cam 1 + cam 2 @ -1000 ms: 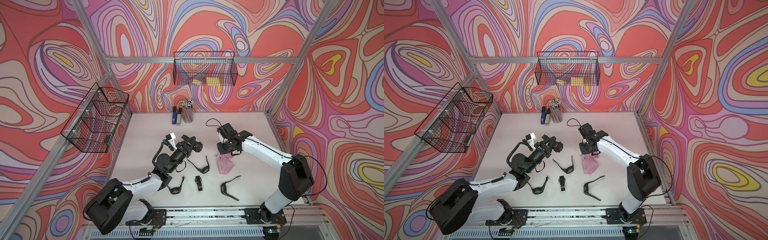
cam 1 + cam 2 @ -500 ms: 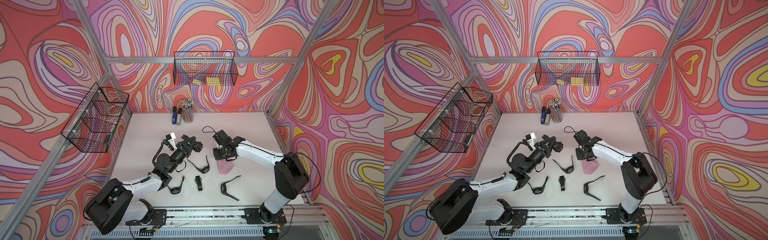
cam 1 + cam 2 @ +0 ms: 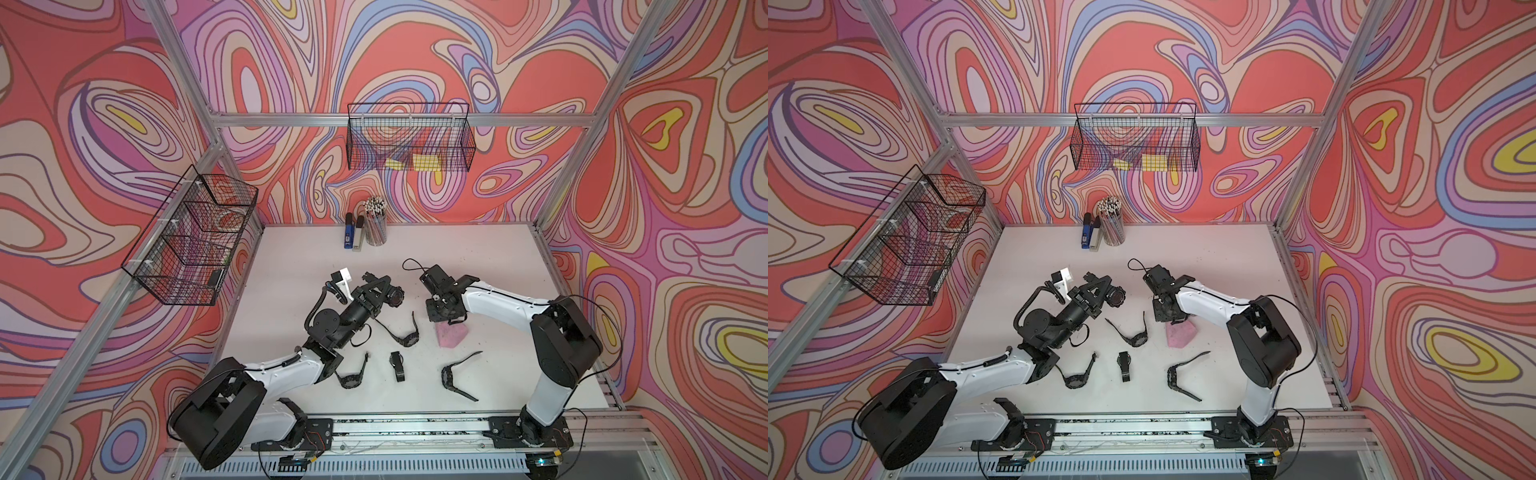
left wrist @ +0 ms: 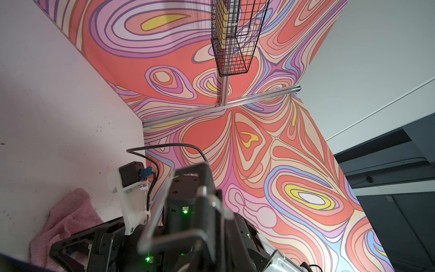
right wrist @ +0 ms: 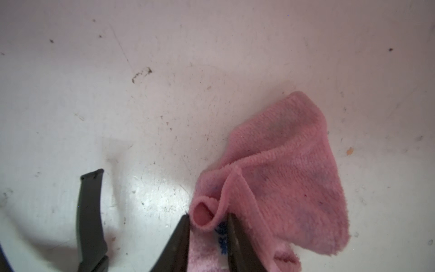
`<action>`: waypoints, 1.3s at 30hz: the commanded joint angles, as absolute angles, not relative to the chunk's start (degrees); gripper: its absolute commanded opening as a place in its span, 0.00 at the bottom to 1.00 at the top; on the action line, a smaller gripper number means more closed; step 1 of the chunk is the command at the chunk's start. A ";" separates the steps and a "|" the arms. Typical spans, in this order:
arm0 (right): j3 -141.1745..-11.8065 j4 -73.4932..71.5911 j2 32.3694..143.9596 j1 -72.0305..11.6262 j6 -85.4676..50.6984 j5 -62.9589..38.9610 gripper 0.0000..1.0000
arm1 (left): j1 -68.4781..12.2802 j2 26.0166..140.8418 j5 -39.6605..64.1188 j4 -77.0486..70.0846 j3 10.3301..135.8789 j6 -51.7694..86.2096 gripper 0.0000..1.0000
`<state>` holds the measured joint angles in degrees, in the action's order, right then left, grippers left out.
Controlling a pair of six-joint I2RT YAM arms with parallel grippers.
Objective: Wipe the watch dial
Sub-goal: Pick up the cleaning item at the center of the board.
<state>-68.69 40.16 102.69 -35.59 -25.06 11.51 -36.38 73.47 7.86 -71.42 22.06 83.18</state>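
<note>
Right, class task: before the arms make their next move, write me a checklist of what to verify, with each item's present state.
1. Watch clamped in left gripper: ok.
2. Dial uncovered, showing from above: ok.
3. Cloth fold between right gripper fingers: ok.
4. Right grip on cloth firm: cannot tell.
5. Cloth lifted off table: not ok, it lies there.
6. Loose strap apart from cloth: ok.

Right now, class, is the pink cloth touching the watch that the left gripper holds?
No: the pink cloth lies on the table by the right gripper, apart from the watch.
</note>
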 commanded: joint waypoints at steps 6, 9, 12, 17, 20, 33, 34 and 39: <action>-68.60 38.47 103.25 -35.51 -24.79 17.34 0.00 | -35.95 71.85 7.34 -75.58 21.51 83.54 0.00; -67.70 37.15 99.34 -35.52 -24.87 18.57 0.00 | -35.94 71.72 7.36 -75.51 21.52 83.50 0.00; -66.93 35.73 93.83 -35.52 -23.11 18.59 0.00 | -35.94 72.12 7.51 -75.45 21.60 83.55 0.00; -65.02 30.88 79.70 -35.43 -18.71 14.43 0.00 | -35.85 73.72 8.79 -75.47 23.24 83.69 0.00; -64.51 28.80 71.78 -35.44 -16.60 10.97 0.00 | -35.77 74.91 9.52 -75.49 25.09 83.76 0.00; -58.00 16.40 58.15 -38.03 -20.89 -5.26 0.00 | -35.46 82.30 13.67 -75.59 39.44 84.45 0.00; -57.05 14.68 58.15 -38.67 -21.05 -5.19 0.00 | -35.76 82.52 13.80 -75.58 39.76 84.51 0.00; -54.75 5.69 59.69 -39.61 -22.61 -6.70 0.00 | -37.12 82.70 13.52 -75.56 39.98 84.20 0.00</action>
